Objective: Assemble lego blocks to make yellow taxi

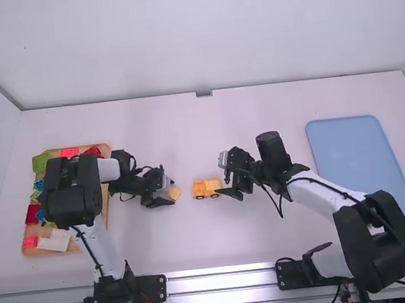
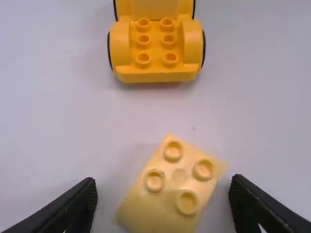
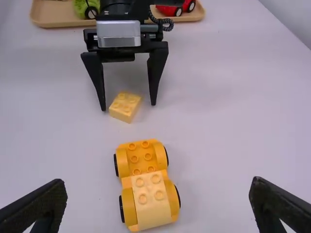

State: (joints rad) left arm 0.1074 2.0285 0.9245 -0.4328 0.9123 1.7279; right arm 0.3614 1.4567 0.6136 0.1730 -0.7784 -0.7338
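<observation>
Our left pincer (image 1: 169,191) stands spread around a pale yellow four-stud brick (image 2: 177,177), our right (image 1: 227,176) spread near the car. Between our arms on the white table (image 1: 199,247), we see the orange-yellow car (image 3: 142,158), dark-edged wheels, bare studs at one end, a paler four-stud block (image 3: 151,211) at the other.

In the high view, the left arm (image 1: 105,250) is raised from its base and bent inward, while the right arm (image 1: 381,241) is bent outward at its elbow, its forearm being directed inward and up the picture. The left gripper (image 1: 170,189) and the right gripper (image 1: 223,176) are turned toward each other, a gap being left between them. In each gripper, the 2 black fingers (image 2: 77,201) are spread wide apart.
</observation>
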